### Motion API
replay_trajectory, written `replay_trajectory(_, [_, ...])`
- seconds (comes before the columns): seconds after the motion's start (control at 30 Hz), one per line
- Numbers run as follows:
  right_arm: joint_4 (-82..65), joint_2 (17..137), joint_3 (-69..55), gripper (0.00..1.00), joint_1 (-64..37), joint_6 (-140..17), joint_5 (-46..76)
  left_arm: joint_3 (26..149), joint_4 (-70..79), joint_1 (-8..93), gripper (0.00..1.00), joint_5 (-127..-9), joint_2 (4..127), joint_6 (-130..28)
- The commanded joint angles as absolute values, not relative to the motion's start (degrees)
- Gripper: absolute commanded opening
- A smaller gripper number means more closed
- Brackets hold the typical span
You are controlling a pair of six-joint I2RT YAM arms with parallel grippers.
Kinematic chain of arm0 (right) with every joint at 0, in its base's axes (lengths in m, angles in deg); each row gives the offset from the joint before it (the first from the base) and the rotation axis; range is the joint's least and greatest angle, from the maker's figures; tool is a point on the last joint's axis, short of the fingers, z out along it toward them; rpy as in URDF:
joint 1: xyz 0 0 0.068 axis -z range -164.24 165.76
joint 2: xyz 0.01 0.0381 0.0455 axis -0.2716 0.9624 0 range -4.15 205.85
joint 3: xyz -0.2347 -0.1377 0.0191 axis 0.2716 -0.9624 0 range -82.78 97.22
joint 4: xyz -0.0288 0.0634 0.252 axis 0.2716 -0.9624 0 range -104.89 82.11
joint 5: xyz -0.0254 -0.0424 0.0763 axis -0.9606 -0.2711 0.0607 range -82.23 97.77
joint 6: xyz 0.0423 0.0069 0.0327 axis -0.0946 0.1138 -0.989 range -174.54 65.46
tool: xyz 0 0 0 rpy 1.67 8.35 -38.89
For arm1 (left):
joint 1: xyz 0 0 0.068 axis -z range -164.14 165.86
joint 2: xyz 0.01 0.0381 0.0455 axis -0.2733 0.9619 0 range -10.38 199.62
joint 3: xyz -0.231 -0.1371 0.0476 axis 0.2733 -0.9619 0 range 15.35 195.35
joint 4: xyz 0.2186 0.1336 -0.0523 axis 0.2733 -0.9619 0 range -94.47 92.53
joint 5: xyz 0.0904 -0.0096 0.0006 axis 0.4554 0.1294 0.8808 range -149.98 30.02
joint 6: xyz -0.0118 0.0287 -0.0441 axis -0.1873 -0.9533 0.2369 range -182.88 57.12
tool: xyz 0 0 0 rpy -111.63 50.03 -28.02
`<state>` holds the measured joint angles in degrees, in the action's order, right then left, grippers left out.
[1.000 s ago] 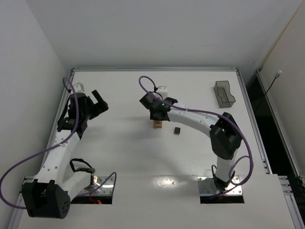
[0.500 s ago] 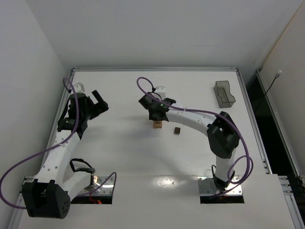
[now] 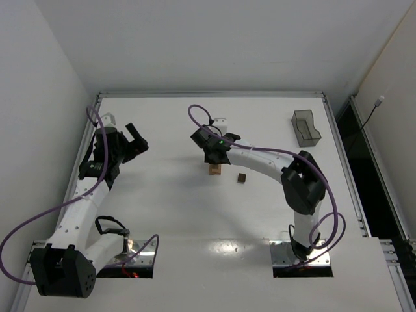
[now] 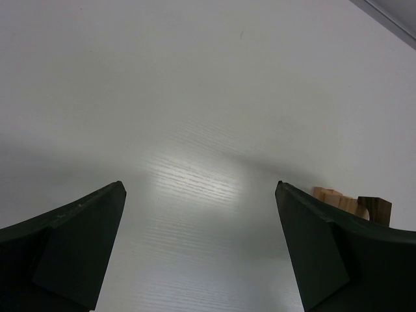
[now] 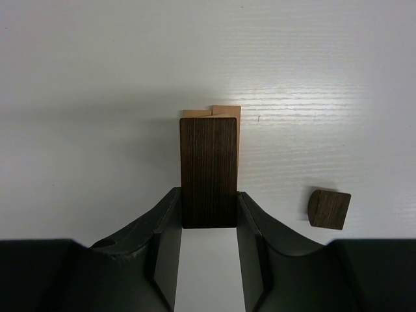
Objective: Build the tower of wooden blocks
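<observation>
right gripper (image 5: 208, 195) clamps a dark brown oblong wooden block (image 5: 208, 162) over the low tan wooden tower (image 5: 225, 112). one small dark brown block (image 5: 328, 209) waits loose nearby. left gripper (image 4: 199, 186) gapes wide, empty.

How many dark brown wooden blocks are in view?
2. One dark brown oblong wooden block is held by the right gripper, over the tan wooden blocks. One small dark brown block lies loose on the table beside them. Others may be hidden.
</observation>
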<state>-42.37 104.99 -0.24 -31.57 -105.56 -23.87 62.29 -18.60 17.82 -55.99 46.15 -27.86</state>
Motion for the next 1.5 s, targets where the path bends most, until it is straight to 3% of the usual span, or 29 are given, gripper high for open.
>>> replay_trajectory(0.0, [-41.12, 104.92, -0.95, 0.00, -31.26, -106.48, -23.78, 62.02, -16.63, 18.23, 1.00, -56.29, 46.13, -27.46])
replay_trajectory(0.33, [-41.12, 104.92, -1.57, 0.02, -31.26, -107.01, -22.64, 62.02, -16.63, 18.23, 1.00, -56.29, 46.13, -27.46])
replay_trajectory(0.37, [-41.12, 104.92, -1.57, 0.10, -31.26, -107.01, -22.64, 62.02, -16.63, 18.23, 1.00, -56.29, 46.13, -27.46])
replay_trajectory(0.4, [-41.12, 104.92, -1.57, 0.31, -31.26, -106.40, -22.64, 62.02, -16.63, 18.23, 1.00, -56.29, 46.13, -27.46])
replay_trajectory(0.47, [-41.12, 104.92, -1.57, 0.44, -31.26, -106.39, -22.64, 62.02, -16.63, 18.23, 1.00, -56.29, 46.13, -27.46])
replay_trajectory(0.5, [-40.51, 104.92, -1.57, 0.62, -31.26, -105.61, -22.64, 62.02, -16.63, 18.23, 1.00, -56.29, 46.13, -27.46])
replay_trajectory(0.6, [-39.98, 104.31, -2.18, 0.81, -31.26, -104.99, -22.64, 62.02, -16.63, 18.23, 1.00, -56.29, 46.13, -27.46])
replay_trajectory(0.63, [-39.97, 103.78, -2.18, 0.93, -31.26, -104.98, -22.12, 62.02, -16.63, 18.23, 1.00, -56.29, 46.13, -27.46])
replay_trajectory(0.7, [-37.88, 103.16, -3.41, 1.00, -31.26, -102.20, -21.41, 62.02, -16.63, 18.23, 1.00, -56.29, 46.13, -27.46])
replay_trajectory(0.93, [-25.04, 92.72, -11.84, 1.00, -32.58, -82.51, -17.90, 61.49, -16.63, 18.23, 1.00, -56.29, 45.52, -27.46])
replay_trajectory(1.13, [-21.78, 75.23, -21.42, 1.00, -30.65, -60.98, -15.88, 61.49, -17.69, 18.23, 1.00, -55.67, 44.99, -31.32])
replay_trajectory(1.3, [-34.06, 64.06, -26.88, 1.00, -26.70, -45.59, -7.90, 65.00, -19.97, 16.57, 1.00, -61.37, 46.13, -35.71])
replay_trajectory(1.47, [-43.65, 61.15, -28.81, 0.85, -20.81, -40.82, -1.63, 67.38, -20.50, 15.86, 1.00, -69.90, 51.40, -36.78])
